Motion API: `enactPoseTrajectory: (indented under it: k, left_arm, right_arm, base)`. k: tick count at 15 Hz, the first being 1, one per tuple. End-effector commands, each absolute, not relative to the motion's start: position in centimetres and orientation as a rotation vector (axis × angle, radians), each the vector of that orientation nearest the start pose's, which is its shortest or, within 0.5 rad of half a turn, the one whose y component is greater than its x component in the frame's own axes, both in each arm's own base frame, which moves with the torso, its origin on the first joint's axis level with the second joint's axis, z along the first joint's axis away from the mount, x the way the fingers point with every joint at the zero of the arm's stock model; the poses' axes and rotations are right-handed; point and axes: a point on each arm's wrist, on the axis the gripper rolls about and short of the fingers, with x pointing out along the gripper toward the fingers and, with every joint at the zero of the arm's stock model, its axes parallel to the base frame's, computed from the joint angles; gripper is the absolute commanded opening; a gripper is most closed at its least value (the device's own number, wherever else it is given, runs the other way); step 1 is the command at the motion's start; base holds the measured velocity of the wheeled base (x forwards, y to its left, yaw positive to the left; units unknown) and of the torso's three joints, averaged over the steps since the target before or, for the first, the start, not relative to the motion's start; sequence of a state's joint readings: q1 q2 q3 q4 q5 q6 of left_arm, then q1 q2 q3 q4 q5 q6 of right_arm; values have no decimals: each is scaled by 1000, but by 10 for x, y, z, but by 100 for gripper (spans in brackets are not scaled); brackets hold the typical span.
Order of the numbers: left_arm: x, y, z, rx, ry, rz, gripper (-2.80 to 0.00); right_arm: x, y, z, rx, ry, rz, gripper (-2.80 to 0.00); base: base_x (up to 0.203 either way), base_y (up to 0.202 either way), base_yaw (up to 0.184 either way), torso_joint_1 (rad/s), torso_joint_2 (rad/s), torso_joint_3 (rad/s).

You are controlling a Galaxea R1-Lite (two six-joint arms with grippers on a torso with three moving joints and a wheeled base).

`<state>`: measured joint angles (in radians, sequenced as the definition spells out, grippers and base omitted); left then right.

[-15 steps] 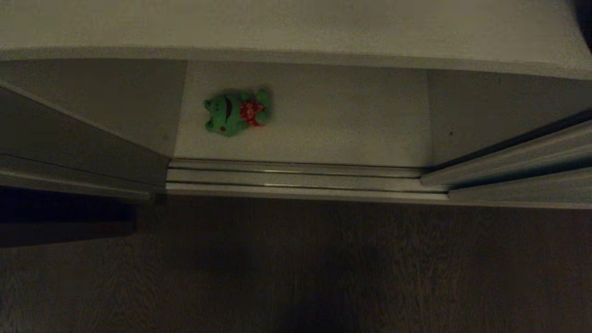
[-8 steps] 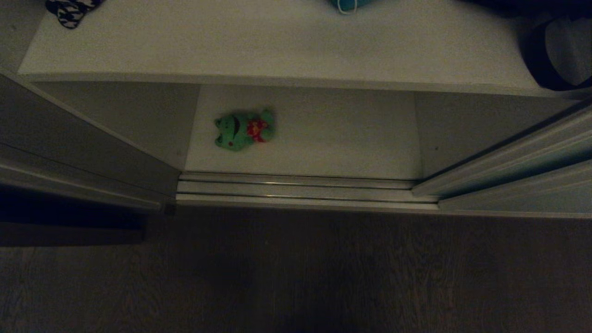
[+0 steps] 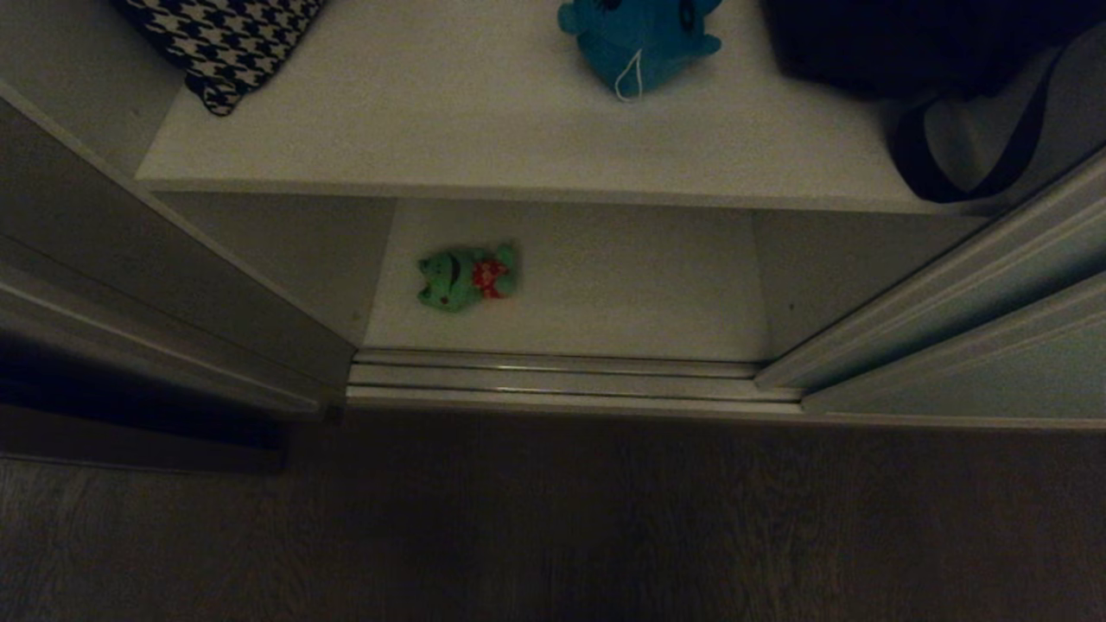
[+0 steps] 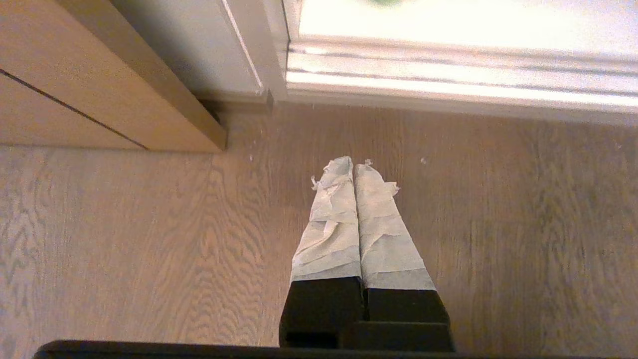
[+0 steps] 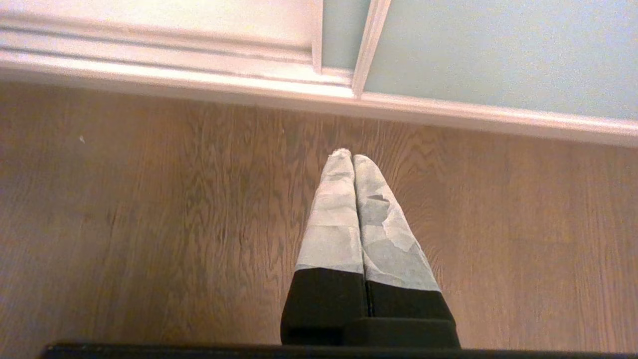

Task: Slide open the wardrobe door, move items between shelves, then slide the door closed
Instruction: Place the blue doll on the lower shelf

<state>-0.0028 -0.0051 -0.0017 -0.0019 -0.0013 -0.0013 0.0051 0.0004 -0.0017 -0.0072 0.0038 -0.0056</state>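
A: Where are the arms right now? Can't spot either one from the head camera.

B: Yeah, neither shows up there. You only catch them on their own wrist cams. The left gripper (image 4: 354,162) has both tape-wrapped fingers (image 4: 331,219) pressed flat together, tip to tip, nothing between them, and it's pointing mostly forward.

A: And the other side?

B: Same deal. The right gripper (image 5: 352,154) is closed up too, taped fingers (image 5: 335,214) touching along their whole length, empty, aimed mostly forward as well. The black finger bases sit side by side on both.
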Motion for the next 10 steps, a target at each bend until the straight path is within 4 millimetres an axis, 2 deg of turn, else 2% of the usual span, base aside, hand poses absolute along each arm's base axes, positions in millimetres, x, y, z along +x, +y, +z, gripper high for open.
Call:
enactPoseTrajectory:
  k: [1,10]
  left_arm:
    - [-23,0,76,-2,-4,-4,-280]
    - [-23,0,76,6,-5,-5,-280]
  right_arm:
    - [-23,0,77,-6,-9,9,-280]
    - [-23,0,76,-6,-8,11,-280]
  base:
    - [0,0,0,-1,-6,205]
    - [0,0,0,3,0,204]
